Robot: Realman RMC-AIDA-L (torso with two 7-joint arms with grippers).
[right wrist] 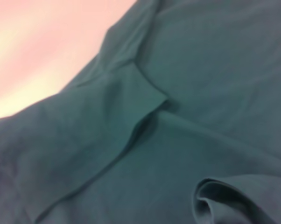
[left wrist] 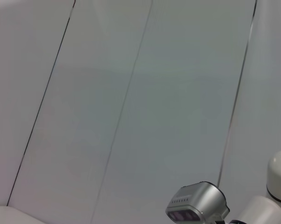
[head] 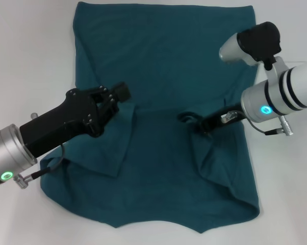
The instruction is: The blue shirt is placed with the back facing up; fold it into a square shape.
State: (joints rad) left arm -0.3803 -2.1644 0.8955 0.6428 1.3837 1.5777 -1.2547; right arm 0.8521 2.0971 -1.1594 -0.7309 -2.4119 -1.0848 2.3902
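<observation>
Hiding both sleeves folded inward, blue shirt (head: 163,71) lies flat.

A bare test lab is showing here; a plain white surface (head: 26,61) is lying beneath pale seamed wall panels (left wrist: 131,93).

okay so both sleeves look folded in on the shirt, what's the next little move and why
Probably open the right gripper: the left gripper is already raised, but the right gripper sits low over the blue shirt, whose two sleeve flaps already lie folded inward.

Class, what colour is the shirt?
Plain dark teal-blue shirt, best seen in the head view.
</observation>
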